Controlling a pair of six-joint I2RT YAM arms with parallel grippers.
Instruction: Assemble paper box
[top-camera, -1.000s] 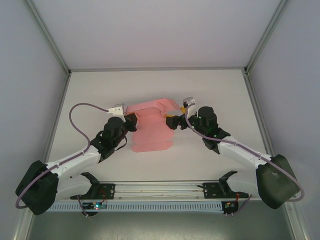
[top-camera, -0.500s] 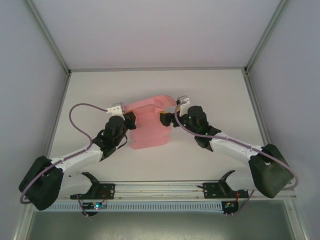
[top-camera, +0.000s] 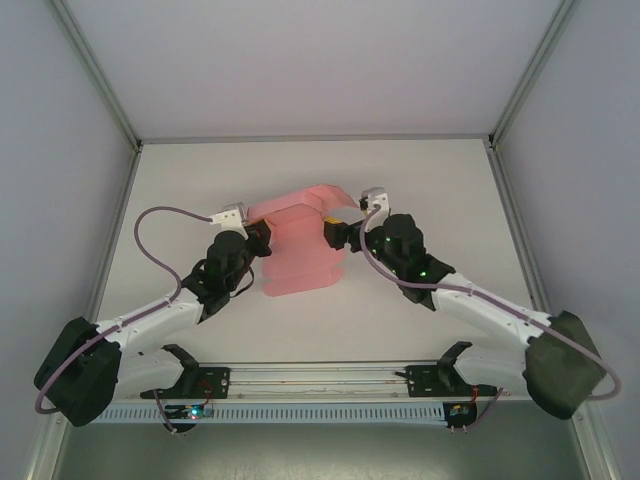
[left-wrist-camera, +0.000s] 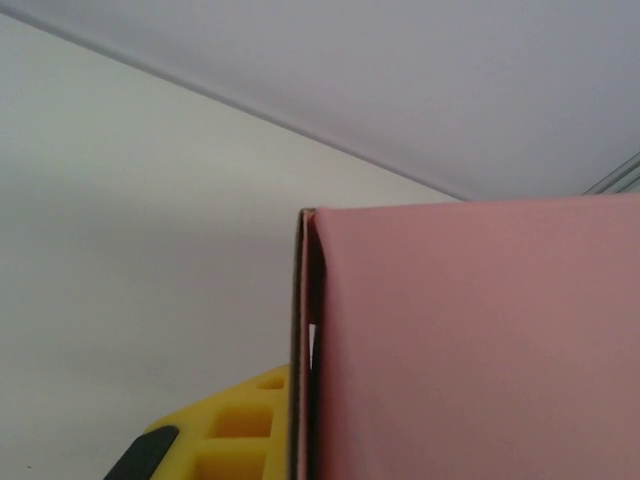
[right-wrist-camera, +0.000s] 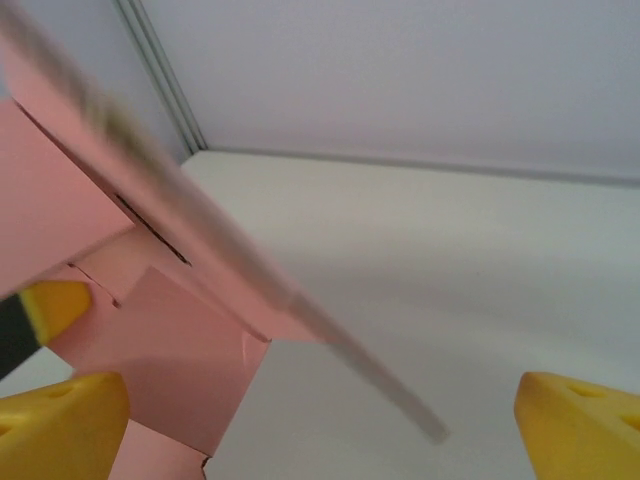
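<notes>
1. You are looking at a robot lab test cell, not a home or a shop.
2. Plain white walls (top-camera: 300, 60) close in the white table (top-camera: 200, 180) at the back and on both sides, joined by bare aluminium posts (top-camera: 96, 75).
3. Two robot arms, left (top-camera: 160, 320) and right (top-camera: 480, 305), are bolted to a metal rail (top-camera: 320, 375) at the near edge.
4. Purple cables (top-camera: 138, 235) run loose along the arms, and an open circuit board (top-camera: 185, 410) with lit lamps sits under the rail.
5. On the table you see a pink paper box (top-camera: 300, 250) between the arms, with no household or office things around it.
</notes>
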